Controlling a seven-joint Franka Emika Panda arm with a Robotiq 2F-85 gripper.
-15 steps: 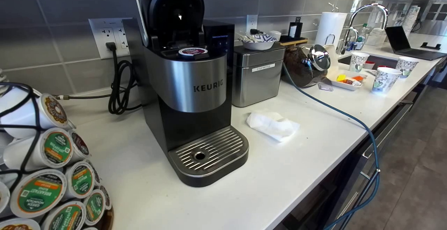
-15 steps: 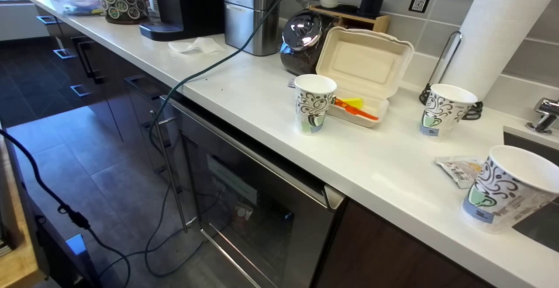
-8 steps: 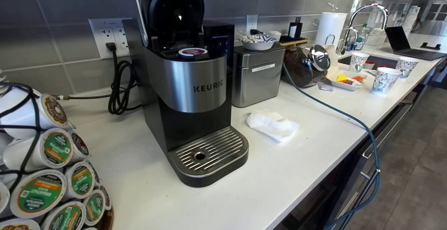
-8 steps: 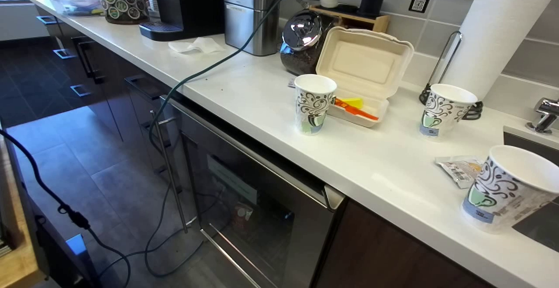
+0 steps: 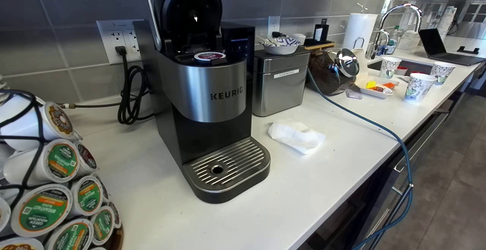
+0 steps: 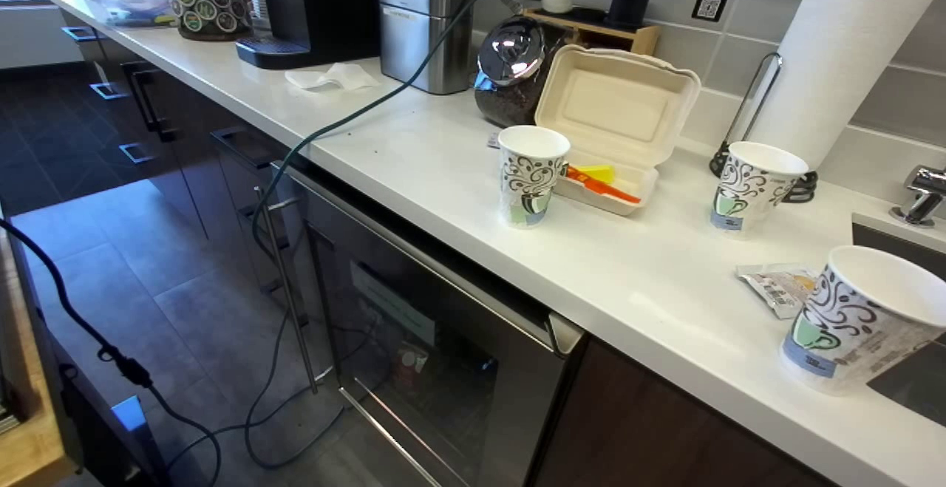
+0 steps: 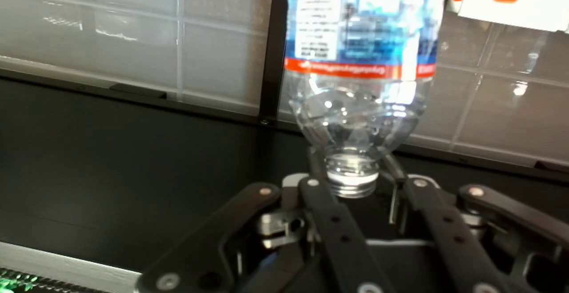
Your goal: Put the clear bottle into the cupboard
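My claw is standing partly closed at the lower middle of the wrist view, its fingers lying on either side of the neck, and I am judging that I am gripping the clear bottle there. The bottle is filling the upper middle of that view, its neck pointing down the frame between my fingers and its far end running out past the top edge, with a black panel and a tiled wall showing behind; neither exterior view is showing my claw. I am expecting thin plastic: stiff at the threaded neck, soft and easily dented around the label, slippery on the smooth shoulder. The neck is looking uncapped and I am seeing no sure waterline, so I am guessing it light, while minding a spill. The neck is offering the best hold; squeezing the body, I would be risking a crumple. The cupboard I am not making out for certain.
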